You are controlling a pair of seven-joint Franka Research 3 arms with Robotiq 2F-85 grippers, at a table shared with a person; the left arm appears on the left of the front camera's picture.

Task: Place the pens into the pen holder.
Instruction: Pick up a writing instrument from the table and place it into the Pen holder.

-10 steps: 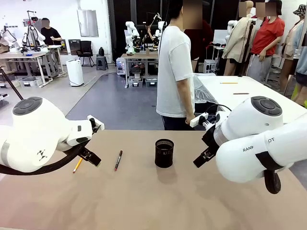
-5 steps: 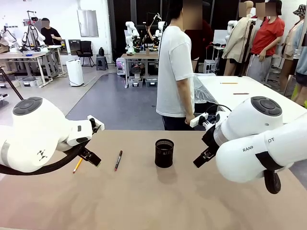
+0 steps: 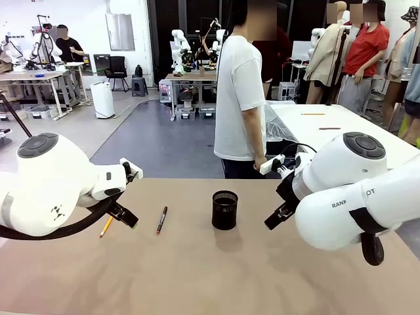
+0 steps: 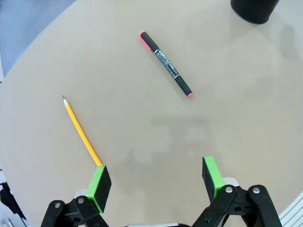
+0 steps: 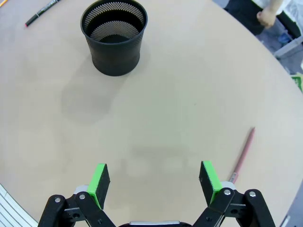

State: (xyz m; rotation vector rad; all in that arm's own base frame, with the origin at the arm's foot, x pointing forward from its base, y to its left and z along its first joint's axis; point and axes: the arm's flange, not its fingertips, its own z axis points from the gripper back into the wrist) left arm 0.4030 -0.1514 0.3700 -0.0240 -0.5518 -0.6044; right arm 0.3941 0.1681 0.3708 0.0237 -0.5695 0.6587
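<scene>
nothing has moved: left gripper (image 4: pixel 155 176) stays apart above the pencil (image 4: pixel 80 132) and dark pen (image 4: pixel 166 64) lying on the bench (image 3: pixel 197 275); right gripper (image 5: pixel 154 182) stays apart near the pen holder (image 5: pixel 114 37) and pinkish pen (image 5: pixel 243 155).

We count three thin writing sticks on the one brown table (image 3: pixel 197 279): one yellow wooden pencil with a sharp tip (image 4: pixel 80 134), one black marker pen with red ends (image 4: pixel 166 64) and one slim pinkish-red pen (image 5: pixel 243 154). There is one black cylindrical cup of wire mesh (image 5: pixel 114 40). We count also two black grippers, the left gripper (image 4: pixel 156 176) and the right gripper (image 5: pixel 154 179), each with two green pads (image 4: pixel 100 182). At the far edge we count one person in a white T-shirt (image 3: pixel 239 98).
</scene>
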